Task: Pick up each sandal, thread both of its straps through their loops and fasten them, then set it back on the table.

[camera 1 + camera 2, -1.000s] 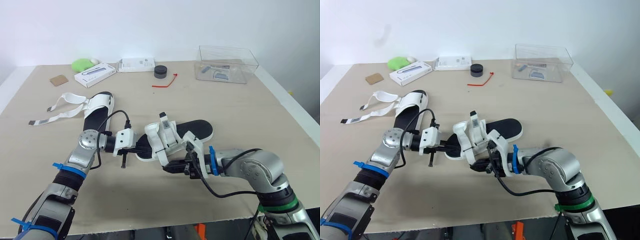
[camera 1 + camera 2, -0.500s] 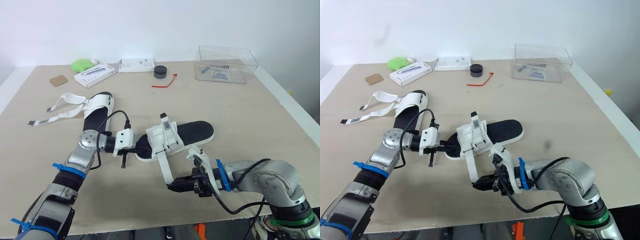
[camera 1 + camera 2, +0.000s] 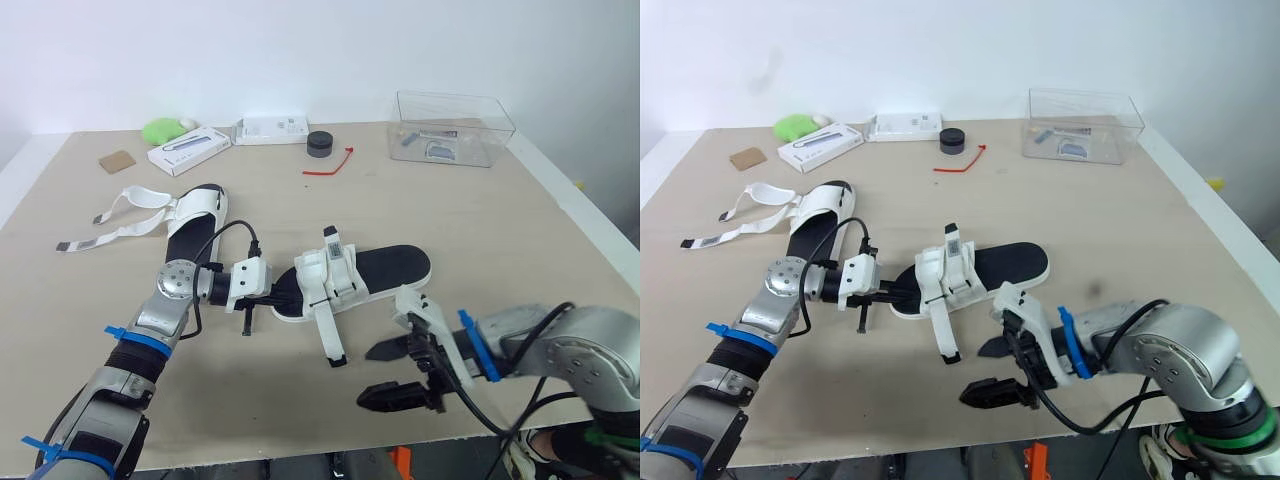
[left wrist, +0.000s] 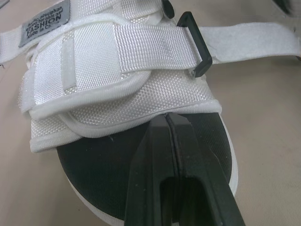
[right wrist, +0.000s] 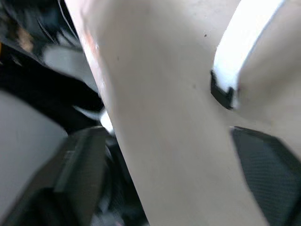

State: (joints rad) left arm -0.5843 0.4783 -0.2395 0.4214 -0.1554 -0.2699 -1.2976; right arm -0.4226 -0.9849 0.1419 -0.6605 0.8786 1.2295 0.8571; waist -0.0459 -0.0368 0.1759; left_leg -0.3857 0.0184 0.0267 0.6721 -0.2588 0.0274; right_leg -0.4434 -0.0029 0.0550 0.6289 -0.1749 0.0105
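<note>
The near sandal (image 3: 372,271), with a black footbed and white straps, lies in the middle of the table. One strap (image 3: 327,335) trails loose from it toward the front edge, ending in a black tip (image 5: 222,92). My left gripper (image 3: 274,297) is shut, its fingertips (image 4: 167,123) resting on the footbed just left of the white upper. My right gripper (image 3: 380,375) is open and empty near the table's front edge, to the right of the loose strap's end. The second sandal (image 3: 196,218) lies at the left with its straps (image 3: 112,231) spread out unfastened.
At the back right stands a clear plastic box (image 3: 453,128). Along the back lie a black round cap (image 3: 320,143), a red tie (image 3: 332,163), two white boxes (image 3: 190,150) (image 3: 272,128), a green lump (image 3: 162,129) and a brown card (image 3: 118,160).
My right gripper drew the strap out toward the front edge, then let it go and opened. The strap now lies on the table. The left gripper has stayed where it was.
</note>
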